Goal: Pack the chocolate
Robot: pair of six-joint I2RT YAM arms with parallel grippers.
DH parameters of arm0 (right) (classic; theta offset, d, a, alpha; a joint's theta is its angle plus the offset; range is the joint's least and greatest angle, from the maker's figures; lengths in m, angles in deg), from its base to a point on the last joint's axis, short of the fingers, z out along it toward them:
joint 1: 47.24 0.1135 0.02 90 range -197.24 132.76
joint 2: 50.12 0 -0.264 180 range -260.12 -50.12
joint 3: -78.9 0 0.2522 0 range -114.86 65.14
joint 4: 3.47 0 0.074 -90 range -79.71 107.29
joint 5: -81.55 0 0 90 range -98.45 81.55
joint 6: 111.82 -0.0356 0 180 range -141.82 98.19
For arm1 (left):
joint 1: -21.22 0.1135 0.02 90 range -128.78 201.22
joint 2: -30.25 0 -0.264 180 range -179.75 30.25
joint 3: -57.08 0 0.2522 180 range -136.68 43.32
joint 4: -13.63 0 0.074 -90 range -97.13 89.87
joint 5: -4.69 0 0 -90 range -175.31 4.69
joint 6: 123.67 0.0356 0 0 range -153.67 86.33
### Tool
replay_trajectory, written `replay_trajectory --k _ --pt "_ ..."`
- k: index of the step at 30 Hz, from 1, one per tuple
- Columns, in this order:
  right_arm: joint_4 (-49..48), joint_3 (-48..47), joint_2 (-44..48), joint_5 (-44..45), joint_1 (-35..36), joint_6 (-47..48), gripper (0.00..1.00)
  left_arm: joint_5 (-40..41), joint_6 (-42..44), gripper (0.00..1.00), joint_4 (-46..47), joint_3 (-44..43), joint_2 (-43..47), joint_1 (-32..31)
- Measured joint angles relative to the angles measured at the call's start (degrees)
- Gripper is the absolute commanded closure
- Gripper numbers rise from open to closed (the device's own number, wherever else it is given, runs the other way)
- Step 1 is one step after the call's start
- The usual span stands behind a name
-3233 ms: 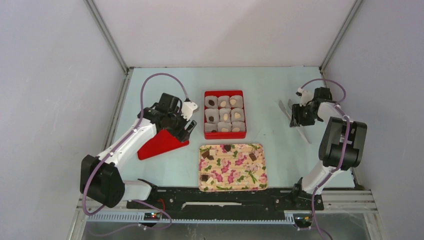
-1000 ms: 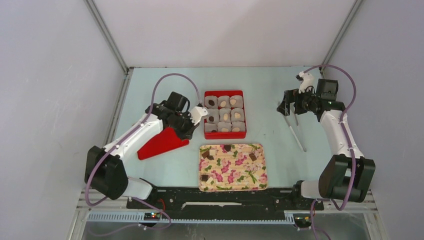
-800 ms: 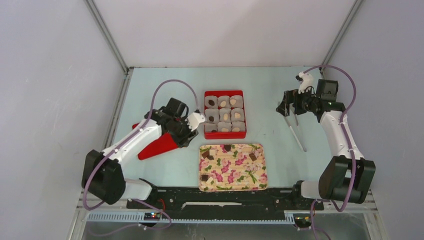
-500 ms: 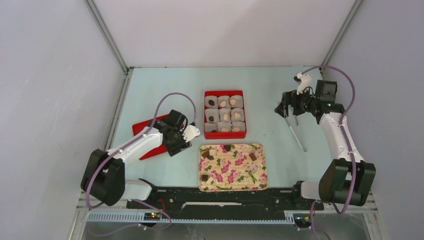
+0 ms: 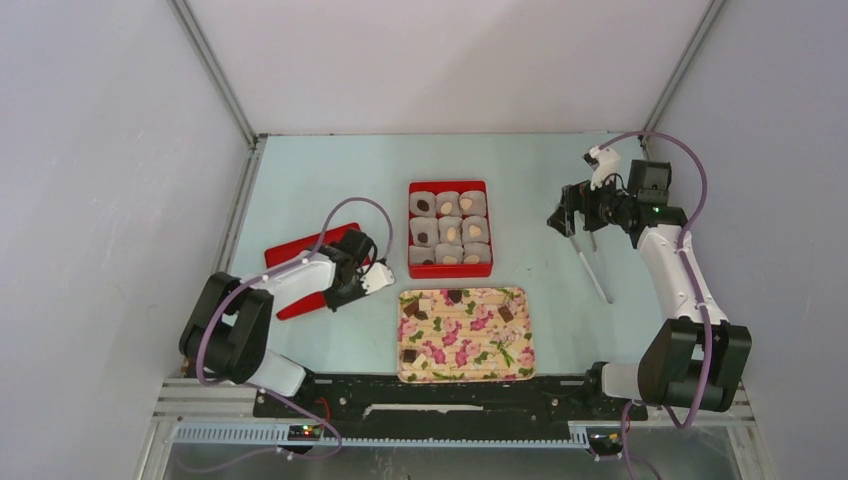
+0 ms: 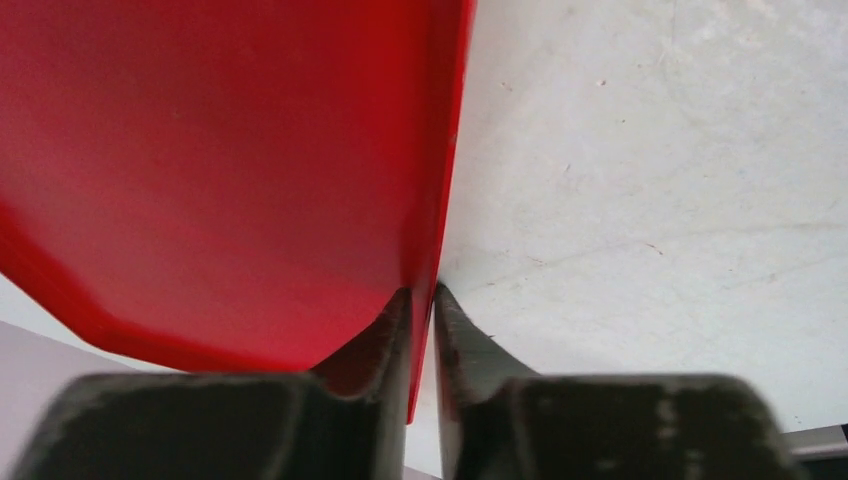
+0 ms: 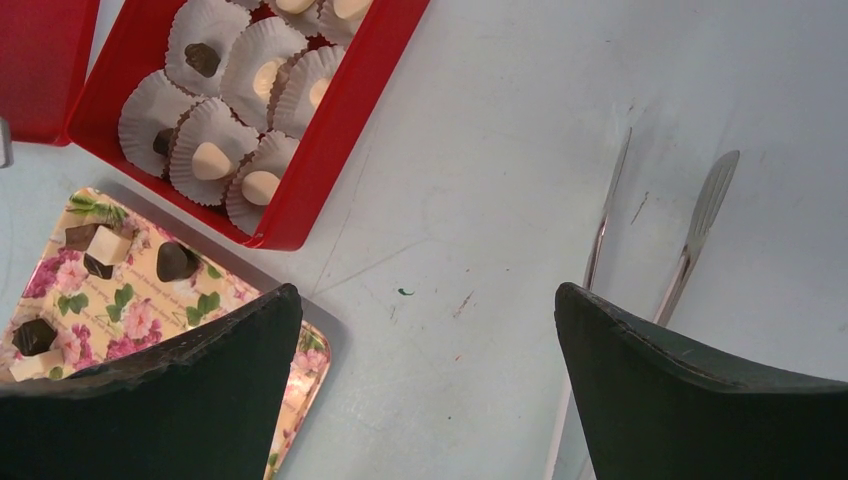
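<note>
Your red box (image 5: 449, 228) holds most of the chocolate (image 5: 453, 232) in paper cups (image 7: 140, 115). A few dark pieces sit on the floral tray (image 5: 470, 345) just near of the box. Tongs (image 5: 594, 268) lie on the table (image 5: 330, 180) well right of the box. Left of the box, your left pincer (image 6: 420, 295) is clamped on the red lid (image 6: 200, 150), its arm folded low. Your right pincer (image 7: 425, 295) hangs spread wide over the tongs. Since half a second ago, the lid has stayed in place.
</note>
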Motion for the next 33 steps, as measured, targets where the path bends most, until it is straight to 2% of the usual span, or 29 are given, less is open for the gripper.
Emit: replay_trajectory --k 4,11,15,20,25,33 --pt "0.0 0.0 0.0 0.0 0.2 0.2 0.01 -0.3 0.3 1.0 -0.7 -0.5 -0.9 0.4" --pt "0.0 0.0 0.0 0.0 0.5 0.4 0.0 -1.6 1.1 1.0 -1.7 -0.9 -0.8 1.6" --pt "0.0 0.0 0.0 -0.1 0.6 0.6 0.0 -4.9 0.8 1.0 -7.3 -3.0 2.0 3.0" --pt "0.0 0.0 0.0 -0.7 1.1 0.8 0.0 -13.7 -2.1 1.0 -16.4 -14.8 9.0 4.9" --pt "0.1 0.0 0.0 -1.5 1.9 1.0 0.01 -24.9 -7.2 1.0 -19.2 -24.0 13.7 5.1" --pt "0.1 0.0 0.0 -3.1 2.5 1.3 0.01 -44.7 -19.3 1.0 -18.8 -29.9 15.0 5.7"
